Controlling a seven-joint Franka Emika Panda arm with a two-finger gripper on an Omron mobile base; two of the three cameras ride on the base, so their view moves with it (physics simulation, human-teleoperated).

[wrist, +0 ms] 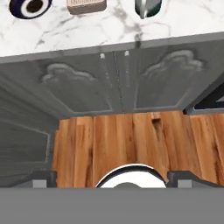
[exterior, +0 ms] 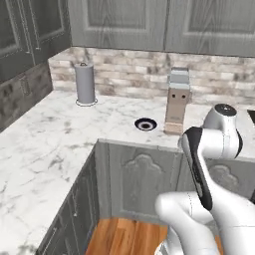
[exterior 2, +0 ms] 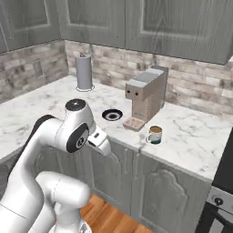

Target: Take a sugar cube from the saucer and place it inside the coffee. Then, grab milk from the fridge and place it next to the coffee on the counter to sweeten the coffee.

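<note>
Tool hanging released over the wooden floor, grasping nothing.

The tool's fingers are standing wide apart, pointing down at the floor in front of the grey cabinet doors. Ahead of the tool, up on the marble table, the saucer is sitting to the left, the beige coffee machine is standing in the middle, and the coffee is resting to the right, just beside the machine. A grey paper-towel roll is standing farther back by the wall.
</note>
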